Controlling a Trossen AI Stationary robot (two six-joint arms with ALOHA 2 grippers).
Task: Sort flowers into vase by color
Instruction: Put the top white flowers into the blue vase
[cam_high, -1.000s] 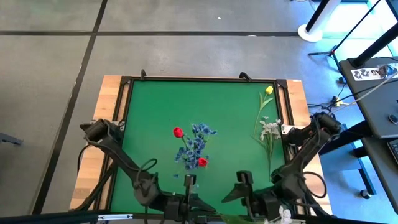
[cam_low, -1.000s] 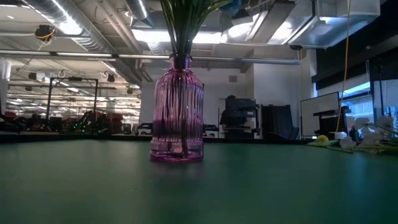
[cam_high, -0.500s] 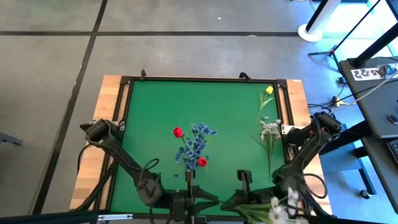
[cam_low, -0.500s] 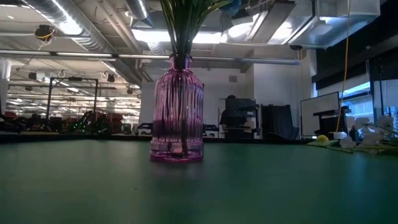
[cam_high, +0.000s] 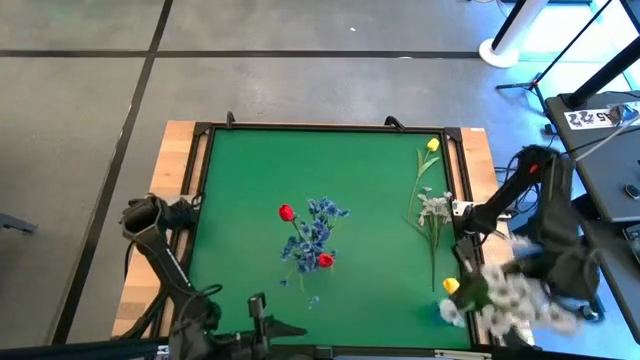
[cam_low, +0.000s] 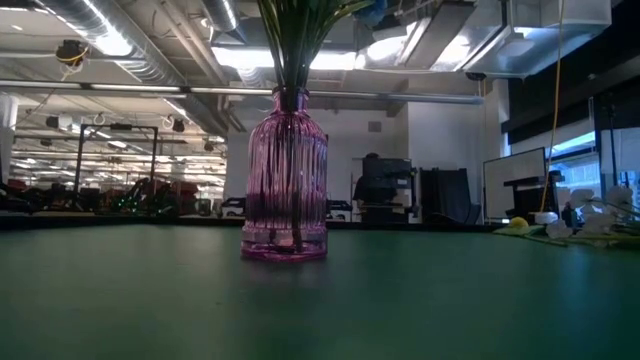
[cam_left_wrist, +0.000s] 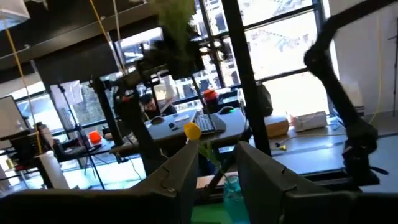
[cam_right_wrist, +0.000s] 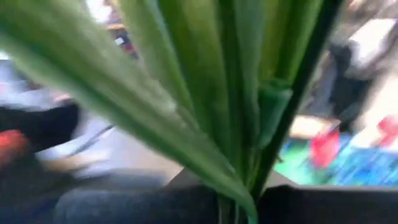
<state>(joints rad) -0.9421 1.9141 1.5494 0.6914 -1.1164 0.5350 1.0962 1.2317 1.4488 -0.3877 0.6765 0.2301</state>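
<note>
Nearest me, bottom edge of the high view: L gripper (cam_high: 262, 322) low centre-left, holding nothing. In the L wrist view its two dark fingers (cam_left_wrist: 180, 177) stand apart w/ a gap between, so jaws part-open.

R gripper sits lower right of the high view, under a blurred bunch of whitish blossoms (cam_high: 510, 300) w/ one yellow bud (cam_high: 451, 286) at its left end. I can't see the jaws there; the R wrist view is filled w/ green stems and leaves (cam_right_wrist: 249, 106) running right down into the fingers, so I read it as clamped on that bunch.

Mid mat (cam_high: 240, 200): red tulip buds (cam_high: 286, 212) and blue blossoms (cam_high: 318, 232) cluster at centre of frame, standing in the purple ribbed vase (cam_low: 286, 180), which the low view shows upright w/ stems rising from its neck.

Further, right side of the mat: a white spray (cam_high: 434, 207) lying flat, and beyond it near the upper right corner a yellow tulip (cam_high: 432, 145), stem pointing down-frame.
</note>
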